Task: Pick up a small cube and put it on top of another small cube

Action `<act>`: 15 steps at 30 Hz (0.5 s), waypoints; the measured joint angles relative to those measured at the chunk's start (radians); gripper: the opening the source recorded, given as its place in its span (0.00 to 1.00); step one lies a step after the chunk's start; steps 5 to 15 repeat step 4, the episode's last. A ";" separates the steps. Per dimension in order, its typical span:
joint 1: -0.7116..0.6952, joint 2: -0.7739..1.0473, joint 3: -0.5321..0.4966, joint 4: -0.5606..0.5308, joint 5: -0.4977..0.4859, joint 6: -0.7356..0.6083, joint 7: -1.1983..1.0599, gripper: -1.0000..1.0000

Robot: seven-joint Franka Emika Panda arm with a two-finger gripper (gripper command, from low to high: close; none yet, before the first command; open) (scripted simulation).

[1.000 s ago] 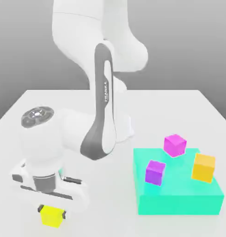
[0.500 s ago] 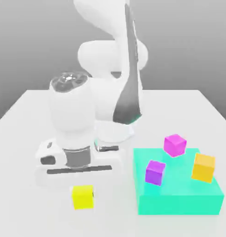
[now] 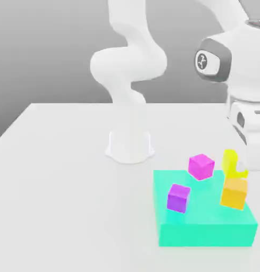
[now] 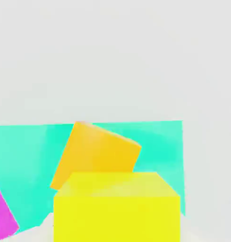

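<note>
The small lemon-yellow cube (image 3: 228, 162) hangs in the air at the exterior view's right, with my gripper (image 3: 239, 162) shut on it. Right under it, and a touch apart, the orange-yellow cube (image 3: 234, 193) rests on the teal platform (image 3: 206, 226). The hand view looks past the held lemon-yellow cube (image 4: 117, 208) to the orange-yellow cube (image 4: 96, 153), which lies turned at an angle on the teal platform (image 4: 22, 151). The big white hand hides part of the held cube in the exterior view.
A magenta cube (image 3: 201, 166) and a purple cube (image 3: 178, 197) also sit on the teal platform, on the exterior view's left of the orange-yellow one. The magenta cube (image 4: 1, 217) edges into the hand view. The arm's white base (image 3: 130, 146) stands mid-table.
The arm has swung from the exterior view's front left to the right, lifting the lemon-yellow cube off the table and carrying it to just above the orange-yellow cube.
</note>
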 joint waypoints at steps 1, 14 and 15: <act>0.003 0.025 -0.001 -0.006 -0.009 0.031 0.002 1.00; 0.003 0.025 -0.001 -0.006 -0.009 0.031 0.002 1.00; 0.003 0.025 -0.001 -0.006 -0.009 0.031 0.002 1.00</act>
